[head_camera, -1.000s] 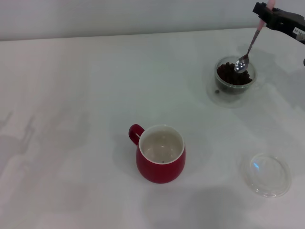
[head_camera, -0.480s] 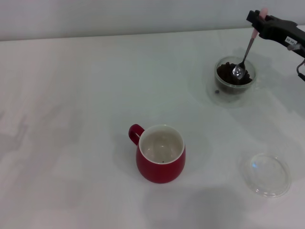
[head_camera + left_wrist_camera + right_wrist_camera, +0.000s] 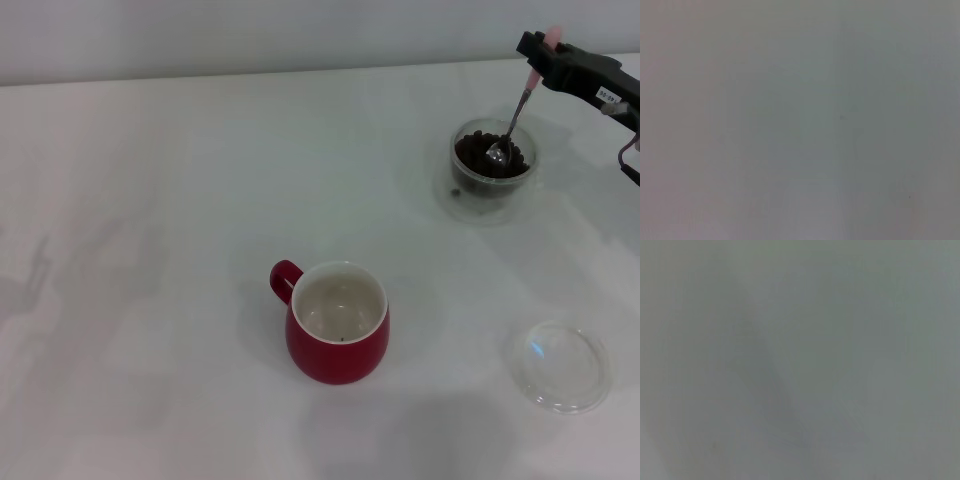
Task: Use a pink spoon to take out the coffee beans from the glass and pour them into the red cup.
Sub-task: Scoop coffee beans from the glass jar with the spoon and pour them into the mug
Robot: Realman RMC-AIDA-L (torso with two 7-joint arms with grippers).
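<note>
At the far right of the head view my right gripper (image 3: 541, 50) is shut on the pink spoon (image 3: 512, 115) by its pale pink handle. The spoon slants down into the glass (image 3: 492, 160), and its metal bowl rests among the dark coffee beans (image 3: 475, 152). One stray bean (image 3: 456, 193) lies beside the glass base. The red cup (image 3: 338, 323), cream inside with its handle toward the back left, stands near the table's middle front, and a dark speck lies in its bottom. Neither the left gripper nor its arm shows in any view.
A shallow clear round dish (image 3: 559, 366) lies at the front right of the white table (image 3: 180, 200). Both wrist views show only a plain grey surface.
The right gripper has lowered and shifted slightly left, taking the spoon's bowl from just above the glass rim down into the beans.
</note>
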